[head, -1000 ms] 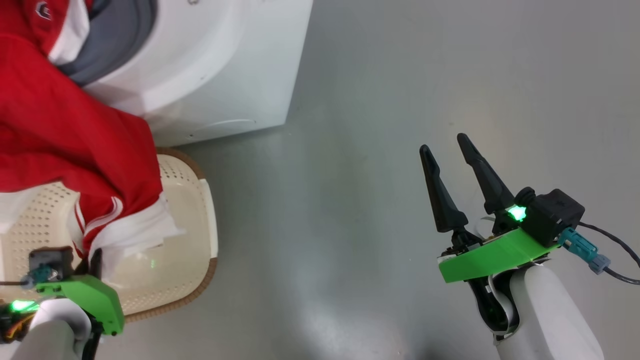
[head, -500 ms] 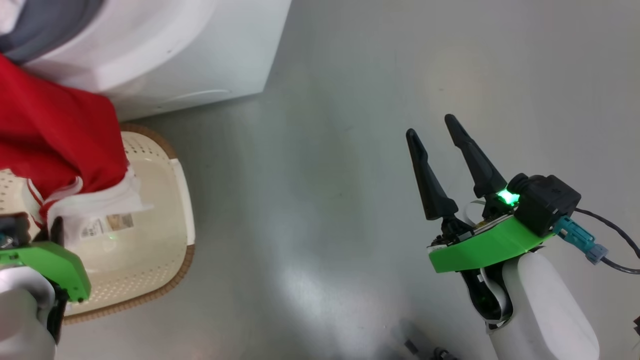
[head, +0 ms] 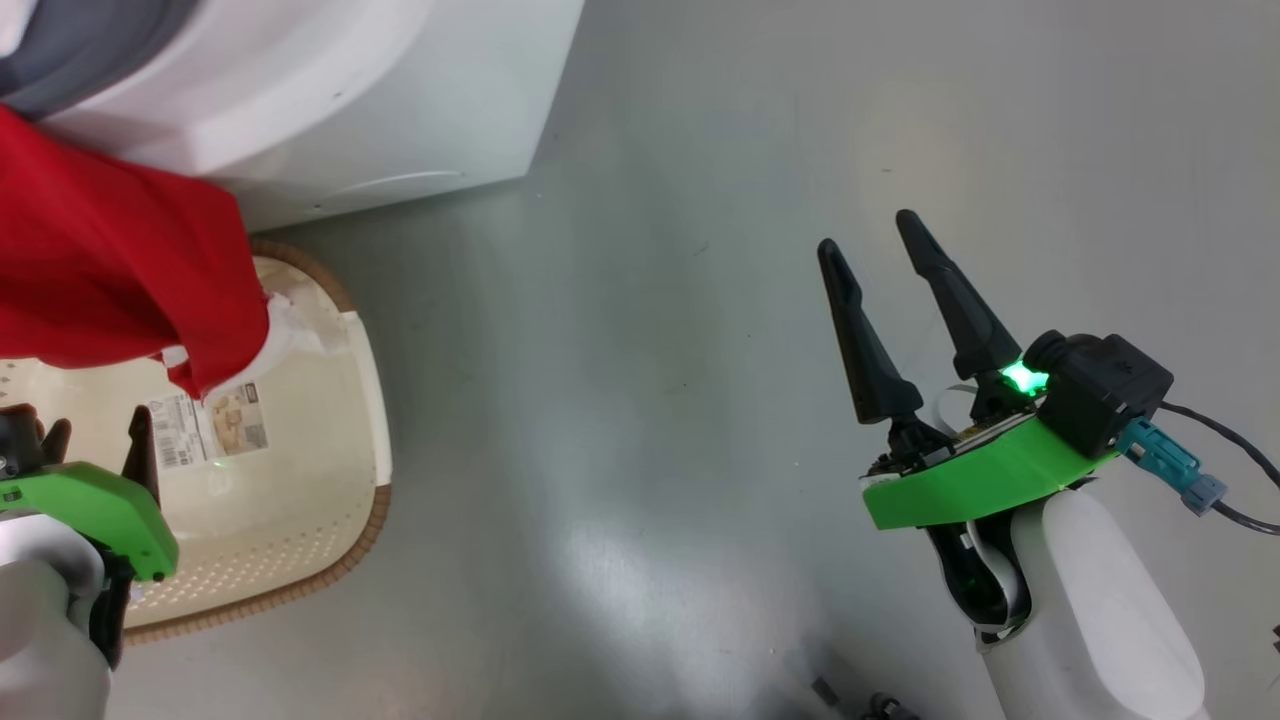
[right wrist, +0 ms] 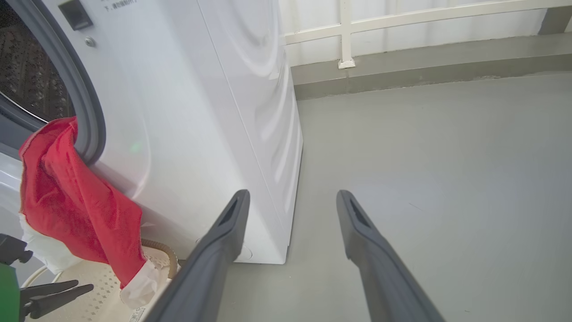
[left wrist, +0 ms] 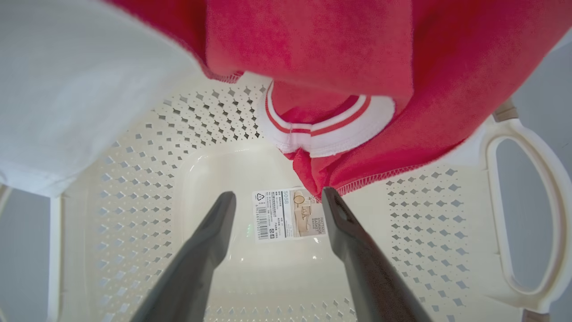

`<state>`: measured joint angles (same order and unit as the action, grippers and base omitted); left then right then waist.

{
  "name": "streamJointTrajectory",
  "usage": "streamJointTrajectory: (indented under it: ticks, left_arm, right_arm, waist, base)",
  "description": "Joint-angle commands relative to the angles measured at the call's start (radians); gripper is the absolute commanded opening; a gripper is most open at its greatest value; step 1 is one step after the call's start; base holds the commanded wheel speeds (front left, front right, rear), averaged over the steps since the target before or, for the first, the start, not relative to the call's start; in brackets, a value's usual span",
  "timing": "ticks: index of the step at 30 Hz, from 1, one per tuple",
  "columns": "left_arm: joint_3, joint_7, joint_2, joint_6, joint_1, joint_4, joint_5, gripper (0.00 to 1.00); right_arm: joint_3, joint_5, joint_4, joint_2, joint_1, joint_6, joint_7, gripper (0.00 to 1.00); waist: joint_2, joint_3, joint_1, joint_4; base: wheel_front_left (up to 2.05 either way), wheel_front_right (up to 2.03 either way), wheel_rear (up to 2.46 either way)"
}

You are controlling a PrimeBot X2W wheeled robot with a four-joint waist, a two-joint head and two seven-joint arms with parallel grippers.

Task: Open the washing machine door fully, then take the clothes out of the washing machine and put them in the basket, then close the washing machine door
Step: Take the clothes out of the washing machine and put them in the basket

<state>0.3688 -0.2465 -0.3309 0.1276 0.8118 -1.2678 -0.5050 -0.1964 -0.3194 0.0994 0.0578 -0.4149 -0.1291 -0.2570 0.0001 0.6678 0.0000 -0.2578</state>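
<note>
At the lower left edge of the head view, the left gripper (head: 95, 435) hovers over the cream perforated plastic basket with a brown woven-look rim (head: 330, 470). Its fingers are spread with nothing between them, above the paper sticker (left wrist: 290, 214) on the basket's bottom. The bright red clothes with white trim (head: 110, 270) hang from the upper left, out of the big white washing machine (head: 400, 100), with their lowest hem dangling into the basket beside one fingertip. At the right, over the bare grey floor (head: 650, 400), the right gripper (head: 867, 235) holds its fingers apart, empty.
</note>
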Motion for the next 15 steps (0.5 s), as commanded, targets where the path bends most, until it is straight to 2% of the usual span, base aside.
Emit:
streamJointTrajectory:
  ticks: [1, 7, 12, 15]
  left_arm:
    - [-0.013, -0.005, -0.037, 0.003, 0.002, 0.006, -0.026, 1.00]
    - [-0.021, -0.014, -0.031, 0.003, -0.011, 0.059, -0.107, 1.00]
    - [-0.027, -0.015, -0.057, 0.003, -0.030, 0.169, -0.108, 1.00]
    - [-0.064, -0.015, -0.074, 0.003, -0.053, 0.254, -0.098, 1.00]
  right_arm:
    - [-0.011, -0.008, -0.017, -0.008, 0.011, -0.002, -0.005, 1.00]
    - [0.005, 0.005, -0.006, -0.008, 0.022, -0.002, -0.005, 1.00]
    - [0.020, 0.015, -0.007, -0.008, 0.029, -0.002, -0.005, 1.00]
    - [0.032, 0.021, -0.010, -0.008, 0.031, -0.002, -0.005, 1.00]
  waist:
    - [-0.0001, -0.010, 0.0000, 0.009]
    - [-0.0001, -0.044, 0.0000, 0.034]
    - [-0.0001, -0.054, 0.0000, 0.054]
    - [-0.0001, -0.060, 0.0000, 0.070]
  base:
    - [0.00, 0.00, 0.00]
    - [0.00, 0.00, 0.00]
    - [0.00, 0.00, 0.00]
    - [0.00, 0.00, 0.00]
